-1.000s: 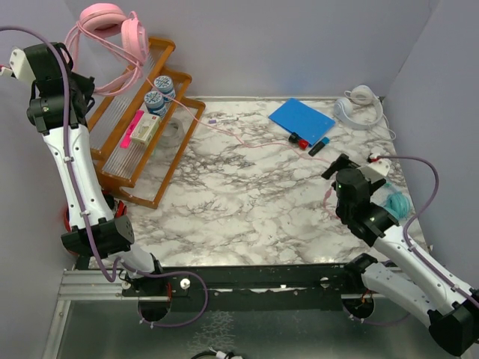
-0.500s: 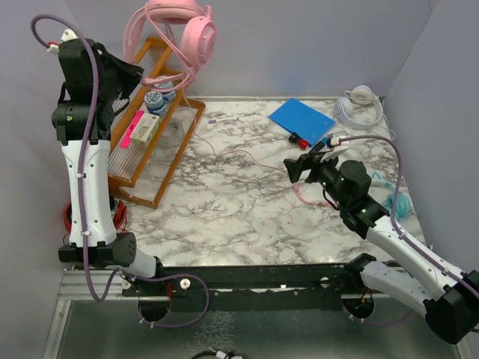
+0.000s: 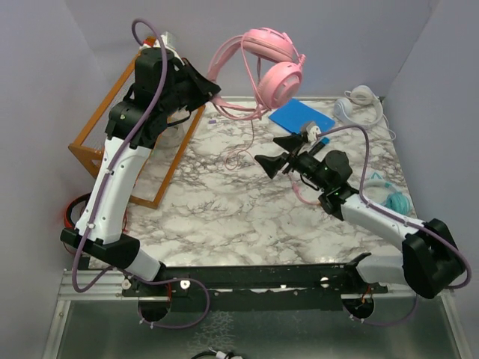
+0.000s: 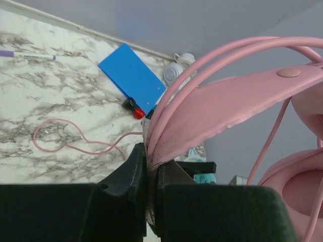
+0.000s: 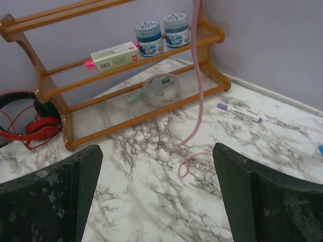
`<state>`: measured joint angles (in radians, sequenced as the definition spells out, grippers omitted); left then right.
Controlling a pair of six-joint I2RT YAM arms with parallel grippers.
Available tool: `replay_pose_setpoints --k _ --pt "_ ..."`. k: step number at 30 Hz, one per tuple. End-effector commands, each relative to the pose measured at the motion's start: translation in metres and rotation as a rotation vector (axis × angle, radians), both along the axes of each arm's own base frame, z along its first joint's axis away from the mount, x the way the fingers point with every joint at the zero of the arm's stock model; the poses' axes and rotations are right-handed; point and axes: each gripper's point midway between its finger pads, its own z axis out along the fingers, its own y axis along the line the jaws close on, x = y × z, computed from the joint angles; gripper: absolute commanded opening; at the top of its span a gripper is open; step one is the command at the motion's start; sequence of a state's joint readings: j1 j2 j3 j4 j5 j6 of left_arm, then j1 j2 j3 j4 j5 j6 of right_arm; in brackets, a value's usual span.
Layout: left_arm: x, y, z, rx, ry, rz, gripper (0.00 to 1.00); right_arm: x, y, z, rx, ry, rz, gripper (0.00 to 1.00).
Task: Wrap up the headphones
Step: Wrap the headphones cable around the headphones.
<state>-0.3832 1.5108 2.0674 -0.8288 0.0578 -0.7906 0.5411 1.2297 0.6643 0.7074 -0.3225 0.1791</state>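
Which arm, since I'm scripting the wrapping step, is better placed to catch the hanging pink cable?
Right. The right gripper is open, facing the thin pink cable hanging just ahead, while the left gripper is shut on the headband of the pink over-ear headphones, holding them aloft.

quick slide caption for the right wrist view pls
Open right claw facing the wooden rack, pink headphone cable hanging down onto the marble table

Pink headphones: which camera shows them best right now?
Top external: the whole pink headphones hang in the air from the left gripper. Left wrist shows the clamped headband close up and only part of the earcups; right wrist shows just the hanging cable.
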Motion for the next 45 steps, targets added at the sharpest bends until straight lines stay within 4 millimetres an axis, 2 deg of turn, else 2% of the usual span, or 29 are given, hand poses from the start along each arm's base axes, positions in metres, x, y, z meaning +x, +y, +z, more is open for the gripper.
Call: replay_pose_setpoints --k 1,5,10,15,19,22,24,25,27,31,36,39,45 --pt "-0.020 -0.020 0.034 -0.075 -0.101 -0.054 0.00 0.006 0.011 0.041 0.092 -0.190 0.069 1.00" --pt "-0.035 -0.034 0.032 -0.085 -0.091 -0.112 0.00 0.025 0.015 0.043 0.112 -0.197 0.094 1.00" --pt "-0.045 -0.030 0.029 -0.075 -0.093 -0.117 0.00 0.051 0.022 0.039 0.103 -0.178 0.079 0.99" --pt "-0.050 -0.031 0.026 -0.066 -0.093 -0.144 0.00 0.059 0.041 0.029 0.077 -0.160 0.172 0.94" --pt "-0.051 -0.035 0.025 -0.064 -0.087 -0.164 0.00 0.064 0.051 0.016 0.087 -0.127 0.217 0.93" --pt "-0.051 -0.036 0.026 -0.063 -0.090 -0.173 0.00 0.064 0.057 0.011 0.093 -0.121 0.255 0.86" --pt "-0.051 -0.037 0.028 -0.066 -0.096 -0.177 0.00 0.064 0.062 0.008 0.090 -0.116 0.284 0.74" --pt "-0.051 -0.037 0.029 -0.066 -0.098 -0.177 0.00 0.062 0.063 0.007 0.087 -0.114 0.301 0.66" --pt "-0.049 -0.035 0.029 -0.057 -0.104 -0.166 0.00 0.055 0.063 0.007 0.088 -0.113 0.321 0.52" --pt "-0.037 -0.029 0.018 0.006 -0.109 -0.123 0.00 0.031 0.053 0.011 0.120 -0.105 0.328 0.36" --pt "-0.017 -0.031 -0.001 0.057 -0.084 -0.093 0.00 -0.019 0.044 0.014 0.159 -0.072 0.414 0.09" --pt "-0.004 -0.031 -0.010 0.087 -0.077 -0.069 0.00 -0.053 0.048 0.020 0.158 -0.056 0.481 0.02" --pt "0.022 -0.017 -0.037 0.175 -0.056 0.050 0.00 -0.105 0.049 0.034 0.170 -0.030 0.562 0.03"
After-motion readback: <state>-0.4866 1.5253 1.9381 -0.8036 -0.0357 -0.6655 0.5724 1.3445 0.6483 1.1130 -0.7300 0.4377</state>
